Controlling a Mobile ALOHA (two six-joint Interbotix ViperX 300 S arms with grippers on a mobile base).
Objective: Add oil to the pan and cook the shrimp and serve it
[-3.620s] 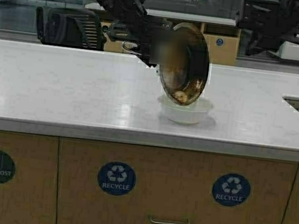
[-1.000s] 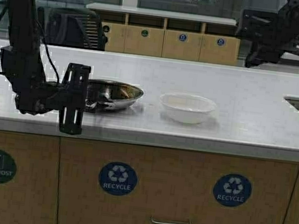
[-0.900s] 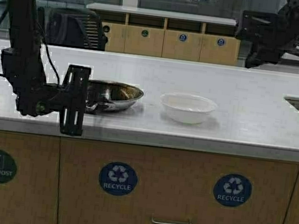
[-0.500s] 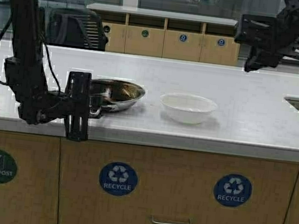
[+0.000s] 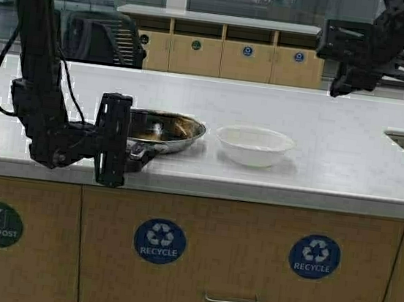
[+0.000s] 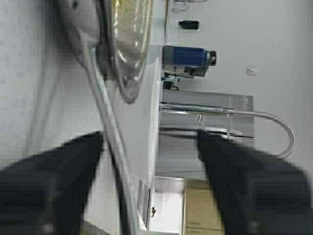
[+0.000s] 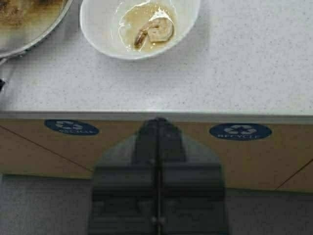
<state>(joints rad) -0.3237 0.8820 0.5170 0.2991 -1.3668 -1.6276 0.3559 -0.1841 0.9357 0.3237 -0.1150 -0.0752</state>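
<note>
1 small round steel pan [image 5: 166, 130] centre-left on white counter [image 5: 332, 171]; 1 white bowl [image 5: 254, 146] at centre w/ 1 curled pale shrimp [image 7: 155, 30]; left gripper [image 6: 149, 147] spread wide about pan's handle; right gripper [image 7: 157, 128] upper right, fingers pressed together, holding nothing.

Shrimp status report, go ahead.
Shrimp in white bowl. Pan flat on counter, left pincer open around its handle. Right pincer shut, raised clear. Nothing in the way.
</note>
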